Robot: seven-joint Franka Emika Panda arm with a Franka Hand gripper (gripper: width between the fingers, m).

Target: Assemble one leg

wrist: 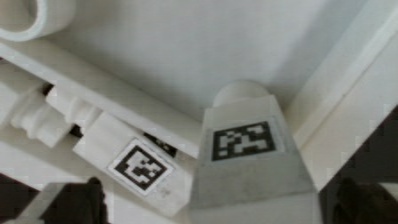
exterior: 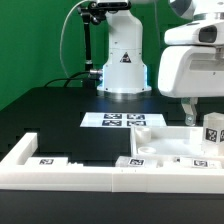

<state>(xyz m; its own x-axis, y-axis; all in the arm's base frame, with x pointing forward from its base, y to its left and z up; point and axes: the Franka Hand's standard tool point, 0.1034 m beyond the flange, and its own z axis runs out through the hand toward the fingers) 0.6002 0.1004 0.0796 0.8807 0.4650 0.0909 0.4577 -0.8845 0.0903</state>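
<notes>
The leg (exterior: 212,131) is a short white post with a square tag. It stands upright at the exterior view's right, over the wide white panel (exterior: 160,143) with raised edges. In the wrist view the leg (wrist: 253,150) points down onto the panel (wrist: 160,50). My gripper (wrist: 208,202) sits over the leg with its dark fingers (wrist: 75,200) on either side. One finger is close against the leg and the other stands apart from it, so the jaws look open around it. In the exterior view the gripper (exterior: 204,112) hangs under the big white hand.
The marker board (exterior: 122,121) lies on the black table in front of the robot base (exterior: 124,60). A long white wall runs along the front. Another tagged white part (wrist: 143,165) lies beside the leg.
</notes>
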